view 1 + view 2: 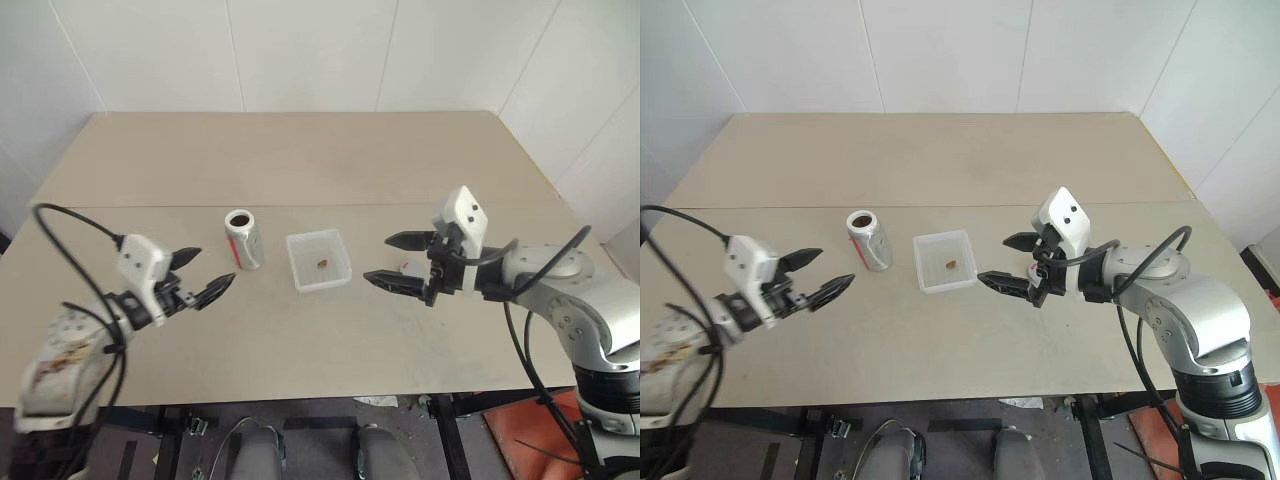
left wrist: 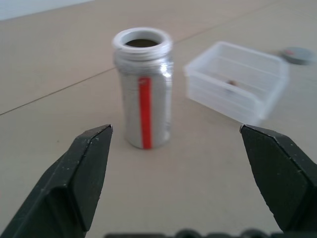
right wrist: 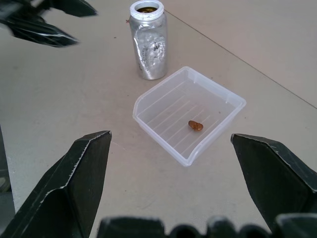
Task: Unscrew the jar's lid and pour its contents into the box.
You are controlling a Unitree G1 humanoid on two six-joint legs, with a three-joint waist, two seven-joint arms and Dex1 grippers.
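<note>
The jar [image 1: 243, 238] stands upright on the table with its dark mouth open and no cap on it. Just right of it sits the box [image 1: 319, 259], with the contents [image 3: 195, 125], a small brown bit, lying on its ribbed floor. The lid [image 2: 297, 54] lies flat on the table beyond the box, on the side away from the jar. My left gripper [image 1: 212, 268] hovers open to the left of the jar, apart from it and pointing at it. My right gripper [image 1: 380, 258] is open too, just right of the box, empty and aimed across it.
The tan table [image 1: 300, 160] runs back to a white wall, with a seam across its middle. Its front edge lies close below both arms. Black cables loop off each wrist.
</note>
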